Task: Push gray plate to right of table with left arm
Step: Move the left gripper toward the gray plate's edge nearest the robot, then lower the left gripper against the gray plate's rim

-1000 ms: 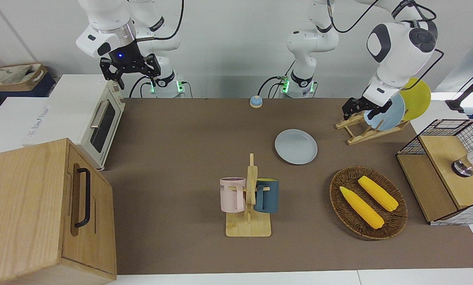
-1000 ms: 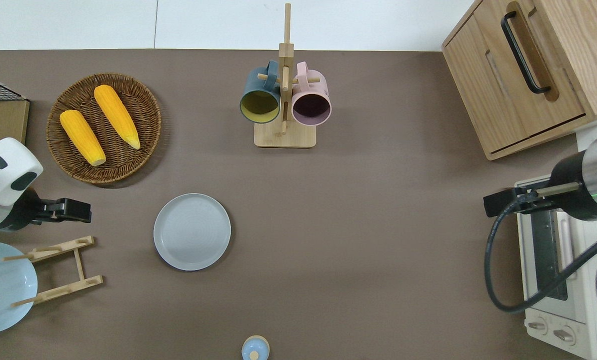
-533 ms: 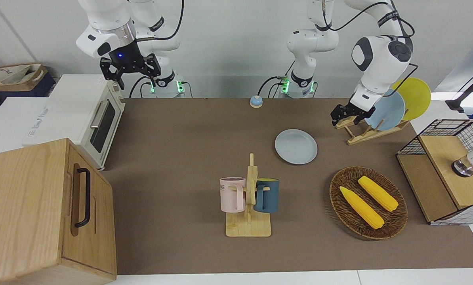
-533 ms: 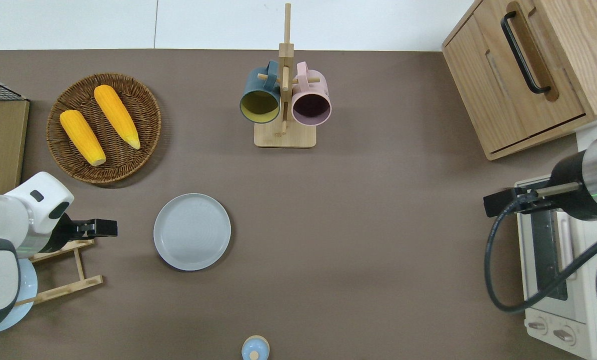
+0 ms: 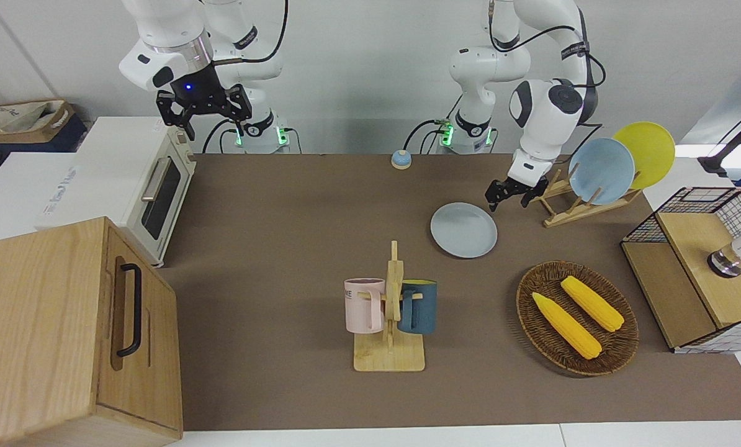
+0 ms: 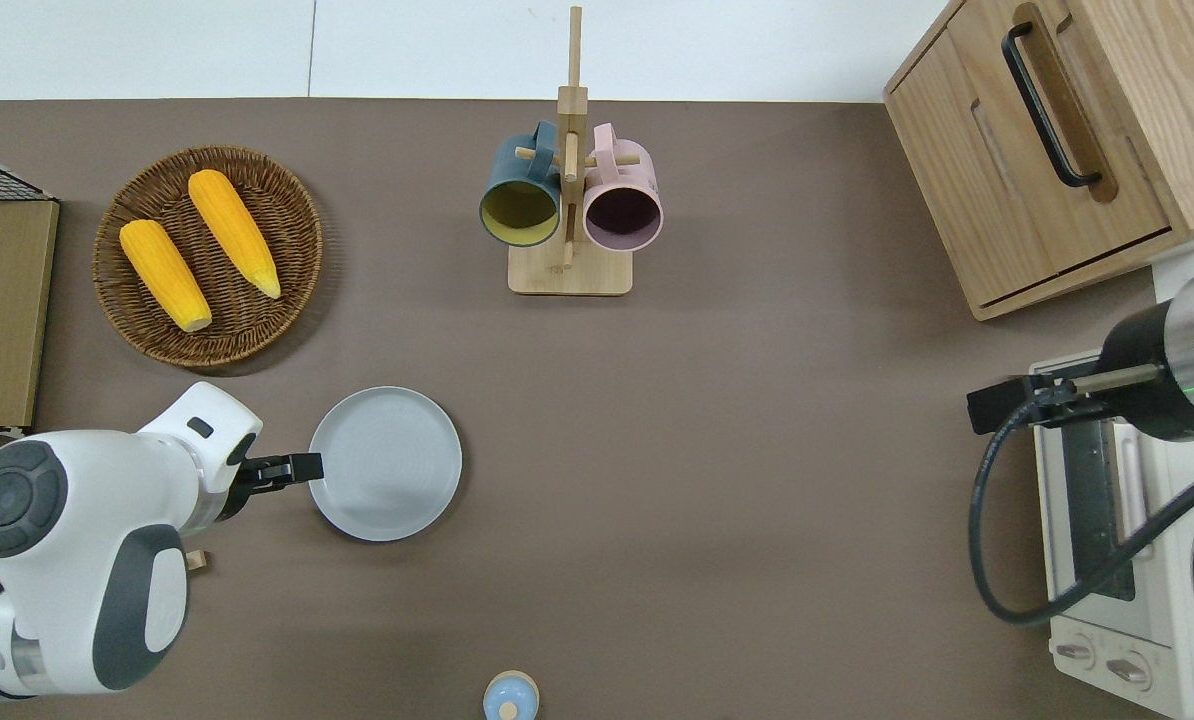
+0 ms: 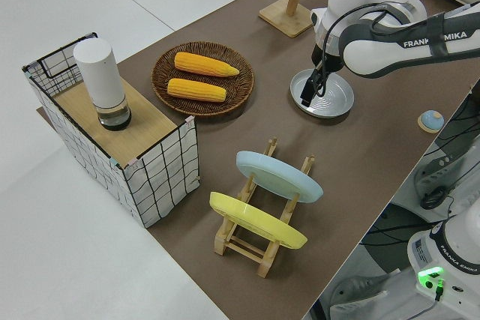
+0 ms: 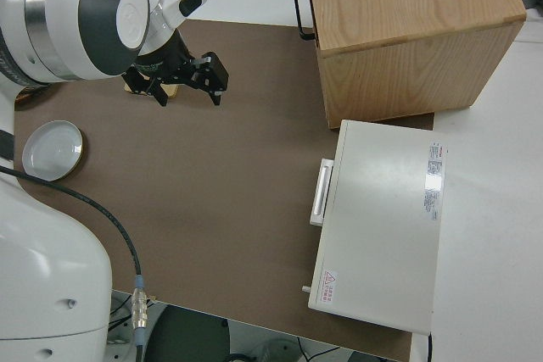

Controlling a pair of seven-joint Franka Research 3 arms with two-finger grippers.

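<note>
The gray plate (image 5: 463,230) lies flat on the brown table (image 5: 296,248), between the mug stand and the plate rack; it also shows in the overhead view (image 6: 385,463) and the left side view (image 7: 324,94). My left gripper (image 5: 507,200) is still well above the table near the plate's rim, on the side toward the left arm's end of the table, as the overhead view (image 6: 302,467) shows. It does not touch the rim. My right arm is parked, its gripper (image 5: 204,118) open and empty.
A wooden rack holds a sky-blue plate (image 5: 600,171) and a yellow plate (image 5: 646,152). A wicker basket (image 5: 619,347) holds two corn cobs. A mug stand (image 5: 392,310), a bell (image 5: 401,159), a toaster oven (image 5: 159,186), a wooden cabinet (image 5: 72,323) and a wire box (image 5: 699,261) stand around.
My left arm has swung from over the plate rack toward the gray plate and come lower, but is still higher than its rim. The plate has not moved. The right arm is still.
</note>
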